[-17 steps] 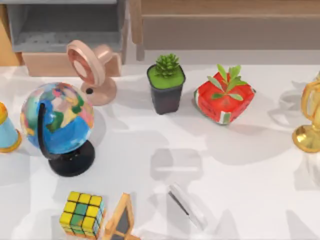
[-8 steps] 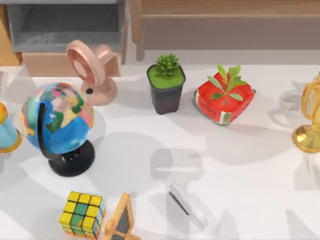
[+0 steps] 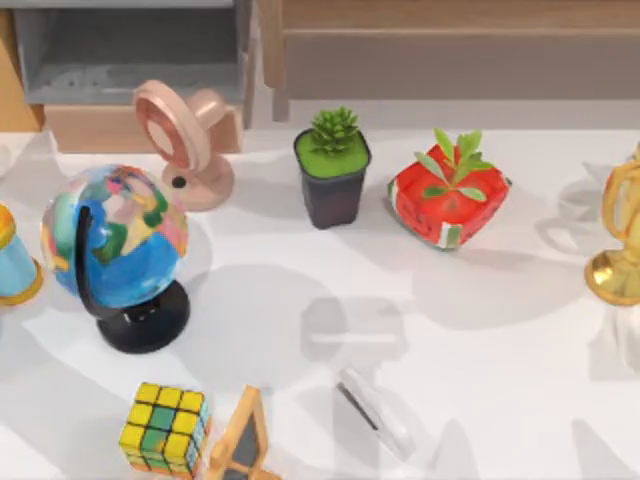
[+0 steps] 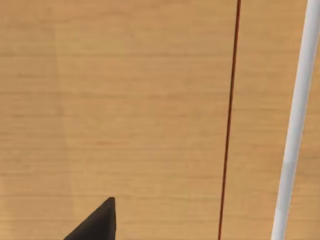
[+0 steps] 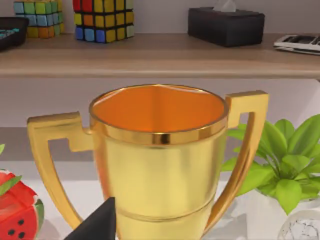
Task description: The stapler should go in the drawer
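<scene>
The stapler lay untouched on the surface, slim, rigid, probably light. Best pinched across its narrow middle. Neither claw's opening could be told.

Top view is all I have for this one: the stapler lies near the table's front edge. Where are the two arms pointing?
Observer: The right end effector faces the gold trophy, close up.
Operator: Anything behind the trophy?
Observer: A wooden shelf carrying a puzzle cube and a dark tissue box.
Operator: And the left arm?
Observer: The left end effector faces a plain tan wood panel, not the stapler.
</scene>
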{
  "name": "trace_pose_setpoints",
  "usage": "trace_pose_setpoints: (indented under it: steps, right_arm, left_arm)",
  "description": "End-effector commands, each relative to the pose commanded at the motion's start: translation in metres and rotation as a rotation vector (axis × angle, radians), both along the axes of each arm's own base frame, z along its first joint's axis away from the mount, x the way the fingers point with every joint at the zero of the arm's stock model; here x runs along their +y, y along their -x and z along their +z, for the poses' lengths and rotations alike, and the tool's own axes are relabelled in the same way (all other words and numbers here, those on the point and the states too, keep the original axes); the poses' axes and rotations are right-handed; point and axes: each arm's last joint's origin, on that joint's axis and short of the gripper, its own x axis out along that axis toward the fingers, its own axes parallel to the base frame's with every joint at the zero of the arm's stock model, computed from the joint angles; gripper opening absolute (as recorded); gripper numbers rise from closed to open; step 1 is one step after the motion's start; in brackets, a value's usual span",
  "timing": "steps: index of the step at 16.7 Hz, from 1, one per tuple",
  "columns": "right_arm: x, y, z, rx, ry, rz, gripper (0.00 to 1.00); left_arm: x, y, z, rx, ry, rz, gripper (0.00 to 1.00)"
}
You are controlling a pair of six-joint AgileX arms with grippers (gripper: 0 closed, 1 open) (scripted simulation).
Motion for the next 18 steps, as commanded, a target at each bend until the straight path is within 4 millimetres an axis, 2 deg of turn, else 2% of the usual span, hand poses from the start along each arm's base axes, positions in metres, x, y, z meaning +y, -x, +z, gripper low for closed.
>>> trace_pose_setpoints:
  steps: [6, 10, 18]
  right_arm:
    - [0.0, 0.0, 0.0, 0.0, 0.0, 0.0, 1.0]
    - [0.0, 0.0, 0.0, 0.0, 0.0, 0.0, 1.0]
    - [0.0, 0.0, 0.0, 0.0, 0.0, 0.0, 1.0]
  left_arm:
    - [0.002, -0.023, 0.0, -0.003, -0.002, 0.003, 1.0]
    - [0.002, -0.024, 0.0, -0.003, -0.002, 0.003, 1.0]
    - [0.002, -0.024, 0.0, -0.003, -0.002, 0.003, 0.4]
